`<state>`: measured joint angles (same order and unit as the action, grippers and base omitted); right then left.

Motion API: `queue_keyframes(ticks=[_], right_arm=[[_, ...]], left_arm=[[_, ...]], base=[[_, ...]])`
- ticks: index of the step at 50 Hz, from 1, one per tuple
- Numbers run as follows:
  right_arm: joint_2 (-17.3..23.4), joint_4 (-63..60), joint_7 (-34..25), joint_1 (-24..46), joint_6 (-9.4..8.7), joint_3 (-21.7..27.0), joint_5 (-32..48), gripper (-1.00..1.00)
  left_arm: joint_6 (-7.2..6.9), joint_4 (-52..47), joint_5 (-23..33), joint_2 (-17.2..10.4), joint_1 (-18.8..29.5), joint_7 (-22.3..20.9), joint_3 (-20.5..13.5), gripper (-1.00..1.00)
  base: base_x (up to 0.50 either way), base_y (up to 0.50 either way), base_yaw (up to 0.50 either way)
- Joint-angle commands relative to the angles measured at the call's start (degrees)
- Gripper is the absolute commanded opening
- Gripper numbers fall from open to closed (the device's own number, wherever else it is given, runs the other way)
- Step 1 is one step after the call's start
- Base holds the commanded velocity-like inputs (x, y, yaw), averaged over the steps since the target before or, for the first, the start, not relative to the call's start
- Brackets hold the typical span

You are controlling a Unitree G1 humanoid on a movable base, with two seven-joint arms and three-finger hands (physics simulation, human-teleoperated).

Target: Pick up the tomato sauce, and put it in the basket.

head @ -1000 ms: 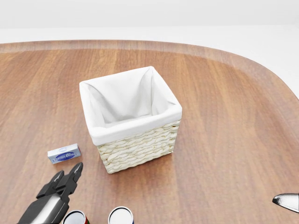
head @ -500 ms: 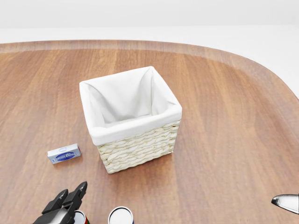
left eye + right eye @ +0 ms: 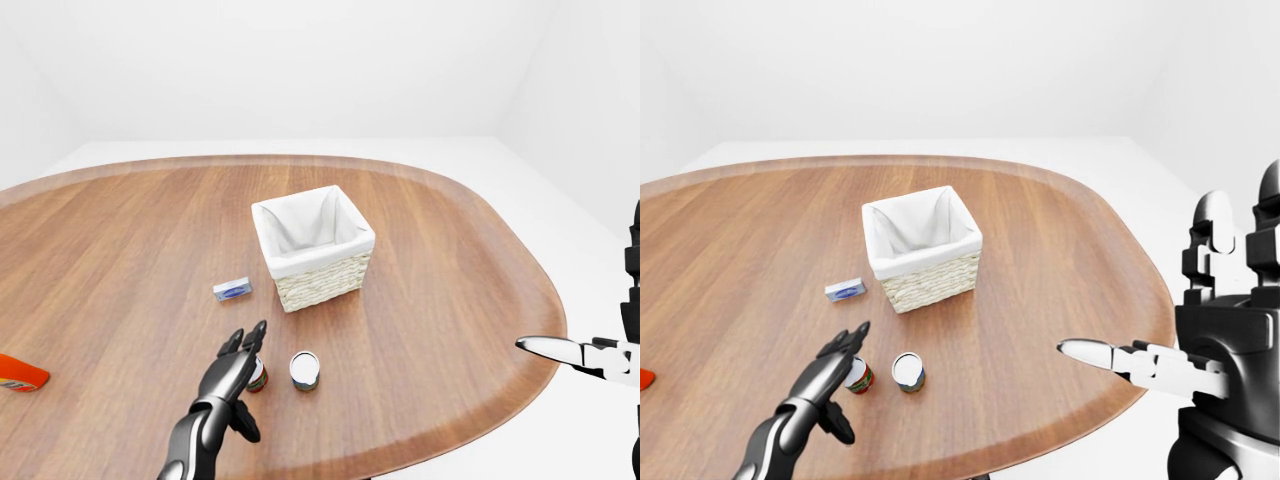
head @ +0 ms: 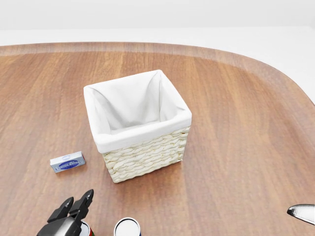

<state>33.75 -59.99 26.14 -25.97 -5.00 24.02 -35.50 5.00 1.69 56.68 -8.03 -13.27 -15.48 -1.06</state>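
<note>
- Your wooden table [image 3: 420, 250] fills most of each view, a rounded brown top with white floor around it.
- Your right arm reaches in from the right of the right-eye view; the right hand [image 3: 1230, 270] sits at the far right edge, above the table's right rim and well apart from everything on the table. The fingers stand upright, apparently spread, but you cannot tell for sure whether they are released or clenched.
- The basket [image 4: 145, 160], woven and lined with white cloth, stands near the table's middle, above and to the right of your left hand in the eye views.
- Your left hand [image 3: 235, 362] comes in from the bottom left, fingers [image 3: 256, 336] stretched out and released, gripping nothing.
- The tomato sauce [image 3: 859, 376], a small can with a red label, stands upright just beside that hand on its right. In the left-eye view the outstretched fingers overlap the can's left edge; you cannot tell whether they touch it. The fingers do not close round it.
- A second can [image 3: 304, 369] with a blue-and-white body stands upright just to the right of the tomato sauce, below the basket.
- A small blue-and-white box [image 4: 67, 162] lies flat to the left of the basket, above your left hand.
- An orange object [image 3: 20, 374] lies at the left edge of the left-eye view, well apart from the rest.
</note>
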Motion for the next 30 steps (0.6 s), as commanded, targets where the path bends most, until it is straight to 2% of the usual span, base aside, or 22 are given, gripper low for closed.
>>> queue_keyframes(ticks=[1, 4, 9, 11, 26, 28, 30], right_arm=[[0.2, 0.0, 0.2, -0.1, 0.0, 0.1, -0.2, 1.0], [0.1, 0.0, 0.1, -0.2, 0.0, 0.0, 0.0, 1.0], [-0.4, 0.0, -0.3, -0.1, 0.0, 0.0, 0.2, 1.0], [0.1, 0.0, 0.2, -0.2, 0.0, -0.2, 0.0, 1.0], [-0.9, 0.0, -0.6, 0.1, 0.0, -0.2, 0.6, 1.0], [-1.1, 0.0, -0.7, 0.2, 0.0, -0.4, 0.8, 1.0], [-1.2, 0.0, -0.9, 0.2, 0.0, -0.4, 0.9, 1.0]], left_arm=[[0.0, 2.7, 0.7, -0.4, 2.2, 2.6, -0.3, 1.0], [0.0, 6.1, 1.9, -0.9, 3.9, 5.2, -0.3, 1.0], [0.0, 6.4, 1.8, -1.1, 4.0, 5.5, 0.0, 1.0], [0.0, 9.9, 3.3, -1.5, 6.0, 8.7, -0.1, 1.0], [0.0, 11.7, 3.8, -2.1, 6.8, 10.4, 0.6, 1.0], [0.0, 14.9, 4.2, -2.2, 8.5, 12.4, 0.7, 1.0], [0.0, 15.0, 4.1, -2.3, 8.6, 12.5, 0.8, 1.0]], base=[[0.0, 0.0, 0.0], [0.0, 0.0, 0.0], [0.0, 0.0, 0.0], [0.0, 0.0, 0.0], [0.0, 0.0, 0.0], [0.0, 0.0, 0.0], [0.0, 0.0, 0.0]])
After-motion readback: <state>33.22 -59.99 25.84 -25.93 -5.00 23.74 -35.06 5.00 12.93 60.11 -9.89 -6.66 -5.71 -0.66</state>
